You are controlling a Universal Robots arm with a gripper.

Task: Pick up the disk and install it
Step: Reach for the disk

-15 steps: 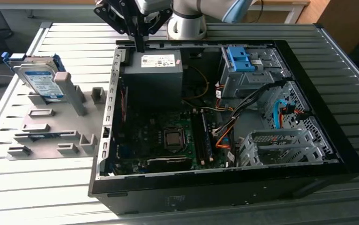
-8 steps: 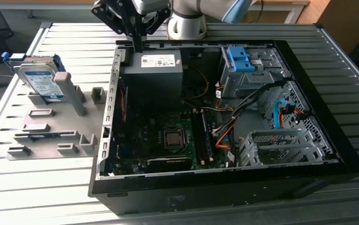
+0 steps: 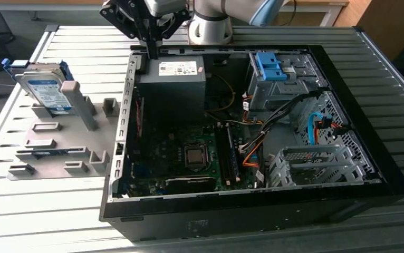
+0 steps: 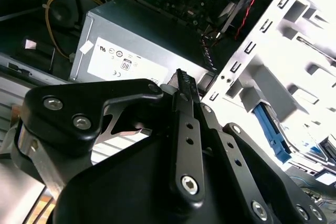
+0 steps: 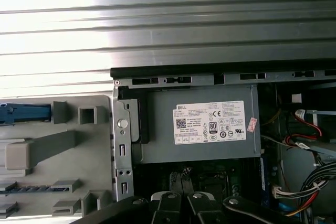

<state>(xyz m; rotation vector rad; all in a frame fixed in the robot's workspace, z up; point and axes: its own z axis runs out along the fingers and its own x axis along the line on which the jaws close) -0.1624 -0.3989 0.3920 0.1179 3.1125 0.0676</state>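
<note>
The flat silver-grey hard drive with a white-and-blue label and blue side rails, the disk (image 3: 45, 90), is standing on edge and leaning in a pale grey plastic holder rack (image 3: 68, 158) at about ten o'clock in the exterior view. A grey post of the rack is hiding the disk's lower corner. The disk is sitting well apart from the black gripper (image 3: 151, 50), which is hanging at about twelve o'clock with its upper part cut off by the picture's edge. The gripper's fingers are pressing together with nothing between them, as the second wrist view (image 4: 182, 80) is also showing.

The fingertips are hovering over the far rim of the open black computer case (image 3: 371, 174), just beside the grey metal power supply box (image 3: 172, 87). Inside the case a dark motherboard (image 3: 188, 153) is lying at six o'clock from that box, and a bare blue plastic bracket (image 3: 269, 66) is sitting at three o'clock from it. Dark cables are obscuring much of the space between them. Everything is resting on a slatted metal table (image 3: 33, 211).
</note>
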